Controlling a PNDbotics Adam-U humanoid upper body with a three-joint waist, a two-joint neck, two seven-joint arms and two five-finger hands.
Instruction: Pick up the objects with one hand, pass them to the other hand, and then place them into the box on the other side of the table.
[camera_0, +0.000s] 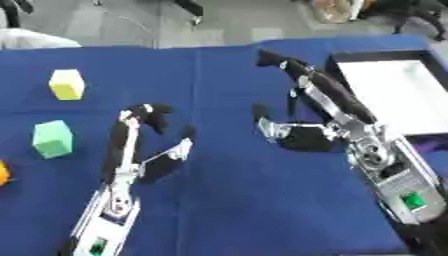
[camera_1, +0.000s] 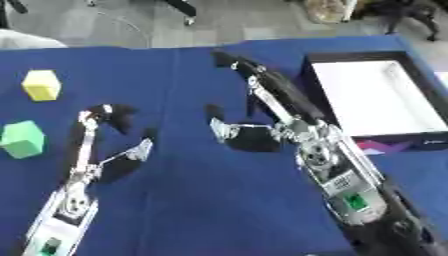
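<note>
left hand (camera_0: 144, 135): my left one is sitting over the blue table, left of centre. Fingers reach up the table and curl over at the tips, thumb sticks out to the side, so it's spread pretty wide. Nothing in it that I can see.

right hand (camera_0: 306, 107): this one's out long, fingers stretched up toward the far edge, thumb swung out left. Also wide open, also carrying nothing. It's hanging just left of the box.

gap between hands: bare blue cloth, the two thumbs point roughly at each other but stay apart.

yellow cube (camera_0: 67, 84): far-left part of the table, up and left of my left hand, well clear of the fingers. Untouched.

green cube (camera_0: 52, 139): closer to me than the yellow one, just off to the left of my left arm. Near, but not touching as far as I can tell.

orange thing (camera_0: 3, 173): only a sliver shows at the left edge, below the green cube. Can't make out what it is.

box (camera_1: 413, 131): right side of the table, dark rim, white inside. Looks like nothing's in it yet.

table (camera_0: 236, 200): blue cloth over the whole top, with a seam running down the middle.
</note>
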